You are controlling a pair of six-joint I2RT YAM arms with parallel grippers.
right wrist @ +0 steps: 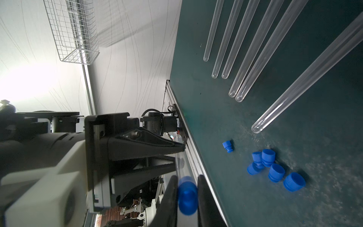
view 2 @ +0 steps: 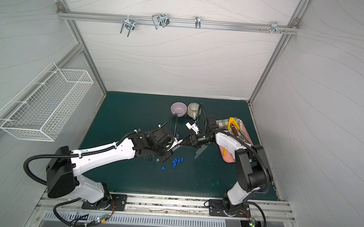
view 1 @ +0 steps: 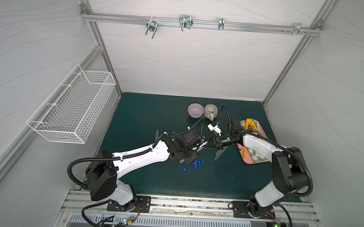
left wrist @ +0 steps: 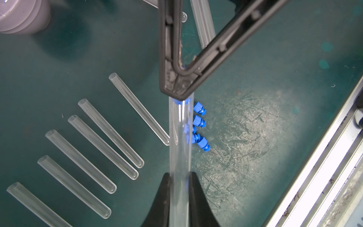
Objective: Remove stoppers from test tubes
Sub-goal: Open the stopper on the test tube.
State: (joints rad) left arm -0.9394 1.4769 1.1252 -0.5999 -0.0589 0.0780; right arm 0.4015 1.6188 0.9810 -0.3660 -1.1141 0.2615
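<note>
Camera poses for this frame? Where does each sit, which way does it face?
Top views: overhead, looking down on the mat; left arm and right arm show whole.
Left wrist: behind the left gripper, looking along its held tube to the right gripper.
Right wrist: behind the right gripper, looking past its stopper at the left gripper.
Shared: both wrist views show the loose stoppers and bare tubes.

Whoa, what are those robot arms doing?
The left gripper holds a clear tube above the green mat. The right gripper pinches the blue stopper in its end, which isn't out yet. Several loose stoppers lie in a little pile on the mat, near a row of opened tubes.
</note>
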